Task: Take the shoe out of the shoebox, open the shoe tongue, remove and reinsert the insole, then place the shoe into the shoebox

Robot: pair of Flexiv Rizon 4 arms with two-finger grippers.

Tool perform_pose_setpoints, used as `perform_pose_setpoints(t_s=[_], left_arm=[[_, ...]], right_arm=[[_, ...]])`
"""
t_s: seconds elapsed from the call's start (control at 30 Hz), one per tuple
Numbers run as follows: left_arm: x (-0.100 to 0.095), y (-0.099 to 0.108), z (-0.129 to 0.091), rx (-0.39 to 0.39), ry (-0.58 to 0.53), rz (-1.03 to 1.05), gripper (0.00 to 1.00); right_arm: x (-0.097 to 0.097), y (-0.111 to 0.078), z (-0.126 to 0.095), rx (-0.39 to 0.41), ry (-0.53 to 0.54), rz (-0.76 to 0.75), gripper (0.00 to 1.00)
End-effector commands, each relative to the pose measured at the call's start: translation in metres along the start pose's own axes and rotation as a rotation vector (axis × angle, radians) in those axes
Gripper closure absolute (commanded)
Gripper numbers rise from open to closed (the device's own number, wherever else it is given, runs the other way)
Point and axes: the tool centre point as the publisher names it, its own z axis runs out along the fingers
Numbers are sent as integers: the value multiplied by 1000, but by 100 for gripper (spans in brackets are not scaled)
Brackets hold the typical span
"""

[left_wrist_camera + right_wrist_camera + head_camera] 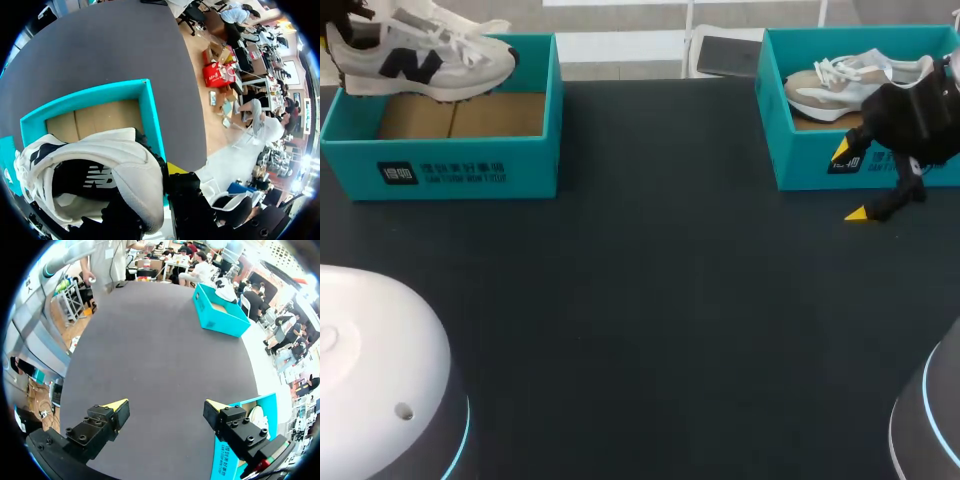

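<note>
aloft — shoe [425, 60] clamped in left gripper [348, 32]

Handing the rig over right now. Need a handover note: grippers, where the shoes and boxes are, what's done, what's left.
Left gripper: shut on the white shoe, holding it raised over the rear edge of the left shoebox.
Right gripper: open and empty, raised over the table, just in front of the right shoebox.
A beige shoe lies inside the right shoebox.
Done: white shoe taken out and worked on, now being brought back to its box.
Left: put the shoe back in the shoebox.
</note>
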Motion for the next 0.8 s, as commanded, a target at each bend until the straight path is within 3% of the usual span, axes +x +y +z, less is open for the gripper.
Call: perform_pose_setpoints(t_s=[0.03, 0.47, 0.8], left_arm=[[-11, 7, 22, -7, 17, 17, 100], [-33, 7, 61, -7, 25, 18, 100], [-41, -18, 76, 45, -16, 27, 100]], right_arm=[[-1, 1, 1, 5, 1, 1, 0], [-1, 1, 1, 5, 1, 1, 0], [-1, 1, 1, 5, 1, 1, 0]])
